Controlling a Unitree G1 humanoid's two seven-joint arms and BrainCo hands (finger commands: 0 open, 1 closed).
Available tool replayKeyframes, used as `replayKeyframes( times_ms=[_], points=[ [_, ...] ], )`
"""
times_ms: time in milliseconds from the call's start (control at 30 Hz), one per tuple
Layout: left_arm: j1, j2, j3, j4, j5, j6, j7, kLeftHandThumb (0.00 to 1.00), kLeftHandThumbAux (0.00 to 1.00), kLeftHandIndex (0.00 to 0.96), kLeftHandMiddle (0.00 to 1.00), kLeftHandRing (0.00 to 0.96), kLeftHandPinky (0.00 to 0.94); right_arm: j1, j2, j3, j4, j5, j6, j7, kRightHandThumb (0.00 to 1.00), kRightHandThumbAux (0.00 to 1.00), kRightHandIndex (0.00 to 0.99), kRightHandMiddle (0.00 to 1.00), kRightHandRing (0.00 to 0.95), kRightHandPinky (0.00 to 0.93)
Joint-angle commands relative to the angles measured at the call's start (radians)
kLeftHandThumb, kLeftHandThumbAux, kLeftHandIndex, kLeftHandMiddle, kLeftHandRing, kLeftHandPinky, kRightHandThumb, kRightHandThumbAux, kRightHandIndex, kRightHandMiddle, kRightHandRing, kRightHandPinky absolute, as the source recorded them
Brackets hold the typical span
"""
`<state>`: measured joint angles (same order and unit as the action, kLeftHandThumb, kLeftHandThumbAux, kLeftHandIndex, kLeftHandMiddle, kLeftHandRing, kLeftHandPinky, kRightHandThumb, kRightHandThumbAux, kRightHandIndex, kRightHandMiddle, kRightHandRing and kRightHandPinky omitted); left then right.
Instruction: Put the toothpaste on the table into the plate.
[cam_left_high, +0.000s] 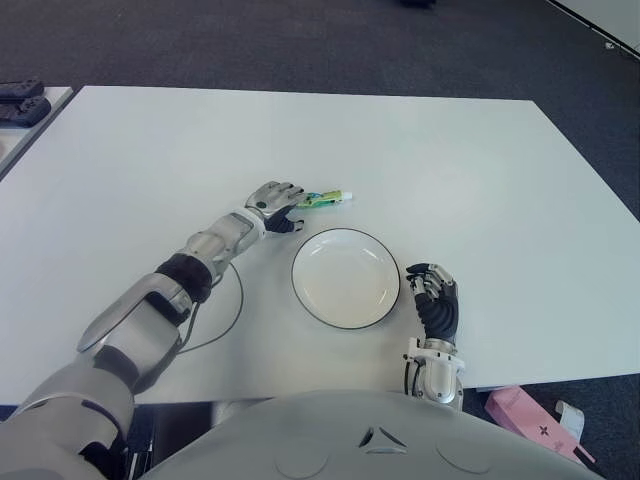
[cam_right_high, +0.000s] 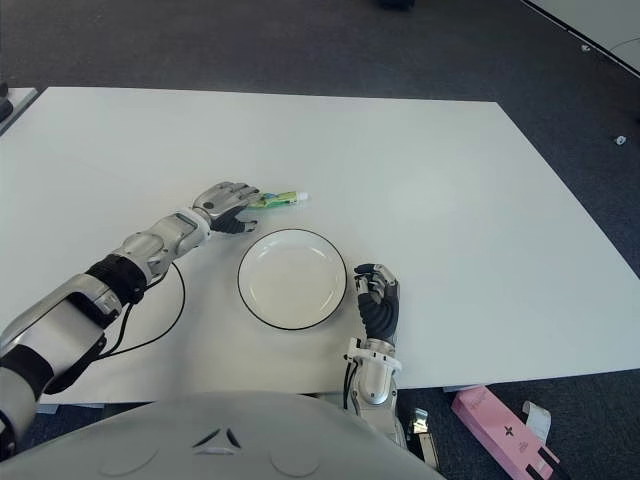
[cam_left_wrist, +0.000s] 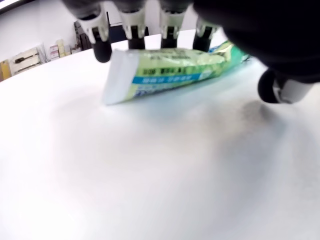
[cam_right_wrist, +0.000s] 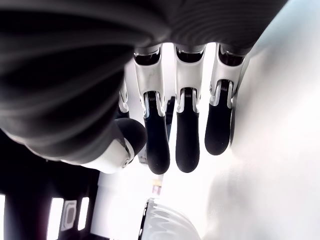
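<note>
The toothpaste (cam_left_high: 328, 198) is lying flat on the white counter (cam_left_high: 480, 180), just past the far rim of the plate (cam_left_high: 346, 277) and not in it. The left hand (cam_left_high: 276, 203) is reaching over the tube's flat end. In the left wrist view its fingers (cam_left_wrist: 134, 25) are hanging down over the green and white tube and the thumb (cam_left_wrist: 280, 89) is sitting off to one side, so the hand is spread around the tube and not squeezing it. The capped end is poking out past the fingers toward the robot's right. The plate is white with a dark rim and is sitting between the two hands. The right hand (cam_left_high: 433, 297) is showing just right of the plate, near the counter's front edge, with its fingers (cam_right_wrist: 187, 135) loosely bent and holding nothing
</note>
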<state>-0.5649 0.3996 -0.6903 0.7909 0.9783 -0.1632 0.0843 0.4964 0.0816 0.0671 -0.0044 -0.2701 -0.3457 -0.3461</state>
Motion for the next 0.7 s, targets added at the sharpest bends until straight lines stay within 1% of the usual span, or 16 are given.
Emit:
replayKeyframes(
  times_ms=[33,67,133,167,200,233,300,367,400,433,467,500,567,600,633,700],
  points=[
    [0.019,-0.007,-0.013,0.043,-0.016,-0.011,-0.031,0.548,0.281,0.023,0.083,0.050,0.133,0.008,0.011,0.002,0.013,0.006,0.008,-0.001,0.700,0.730,0.424,0.470,0.465,0.457],
    [0.018,-0.007,-0.012,0.047,-0.020,-0.014,-0.033,0.558,0.284,0.030,0.091,0.059,0.149,0.009,0.011,0.002,0.012,0.006,0.012,0.000,0.700,0.730,0.424,0.470,0.465,0.454],
    [0.015,-0.009,-0.011,0.053,-0.027,-0.016,-0.036,0.593,0.298,0.068,0.126,0.088,0.229,0.009,0.010,0.003,0.011,0.006,0.017,0.002,0.700,0.730,0.424,0.469,0.463,0.447],
    [0.014,-0.010,-0.011,0.056,-0.030,-0.017,-0.037,0.628,0.309,0.125,0.162,0.109,0.284,0.009,0.010,0.003,0.010,0.006,0.019,0.003,0.700,0.730,0.424,0.469,0.462,0.444],
    [0.013,-0.014,-0.005,0.059,-0.038,-0.012,-0.041,0.641,0.313,0.146,0.176,0.116,0.303,0.009,0.010,0.003,0.010,0.006,0.020,0.004,0.700,0.730,0.424,0.469,0.461,0.443],
    [0.016,-0.018,0.004,0.058,-0.050,-0.004,-0.043,0.678,0.328,0.218,0.216,0.142,0.330,0.010,0.010,0.004,0.008,0.006,0.020,0.004,0.700,0.730,0.424,0.469,0.460,0.439],
    [0.018,-0.021,0.014,0.055,-0.063,0.005,-0.046,0.719,0.350,0.302,0.266,0.198,0.349,0.012,0.010,0.004,0.006,0.006,0.020,0.005,0.700,0.730,0.425,0.469,0.458,0.435],
    [0.030,-0.022,0.030,0.030,-0.083,0.021,-0.048,0.743,0.364,0.351,0.298,0.238,0.360,0.014,0.010,0.005,0.004,0.006,0.021,0.006,0.700,0.730,0.425,0.469,0.458,0.434],
    [0.037,-0.021,0.037,0.014,-0.092,0.029,-0.050,0.765,0.387,0.398,0.377,0.334,0.419,0.014,0.010,0.005,0.002,0.006,0.023,0.007,0.700,0.730,0.425,0.469,0.457,0.434],
    [0.042,-0.021,0.042,0.003,-0.098,0.035,-0.052,0.780,0.401,0.429,0.427,0.396,0.457,0.015,0.009,0.005,0.002,0.006,0.024,0.007,0.700,0.730,0.424,0.470,0.457,0.434],
    [0.048,-0.021,0.048,-0.009,-0.105,0.043,-0.052,0.786,0.406,0.440,0.445,0.418,0.470,0.015,0.009,0.005,0.001,0.005,0.024,0.007,0.700,0.730,0.424,0.470,0.457,0.434],
    [0.053,-0.023,0.054,-0.015,-0.110,0.049,-0.048,0.768,0.505,0.439,0.511,0.495,0.525,0.014,0.009,0.005,0.002,0.005,0.021,0.007,0.700,0.730,0.424,0.469,0.457,0.439],
    [0.060,-0.024,0.059,-0.026,-0.117,0.059,-0.045,0.750,0.610,0.438,0.597,0.593,0.610,0.014,0.008,0.005,0.004,0.005,0.019,0.006,0.700,0.730,0.424,0.469,0.457,0.447],
    [0.063,-0.023,0.060,-0.032,-0.119,0.064,-0.045,0.747,0.625,0.438,0.609,0.607,0.622,0.013,0.007,0.004,0.006,0.006,0.018,0.007,0.700,0.730,0.424,0.469,0.457,0.448],
    [0.065,-0.022,0.061,-0.037,-0.120,0.068,-0.046,0.784,0.638,0.425,0.589,0.642,0.666,0.013,0.007,0.004,0.008,0.007,0.017,0.007,0.701,0.730,0.424,0.469,0.457,0.445],
    [0.068,-0.022,0.062,-0.043,-0.122,0.075,-0.045,0.816,0.649,0.414,0.573,0.677,0.712,0.011,0.006,0.003,0.011,0.007,0.014,0.007,0.701,0.730,0.424,0.469,0.456,0.442]
  ],
)
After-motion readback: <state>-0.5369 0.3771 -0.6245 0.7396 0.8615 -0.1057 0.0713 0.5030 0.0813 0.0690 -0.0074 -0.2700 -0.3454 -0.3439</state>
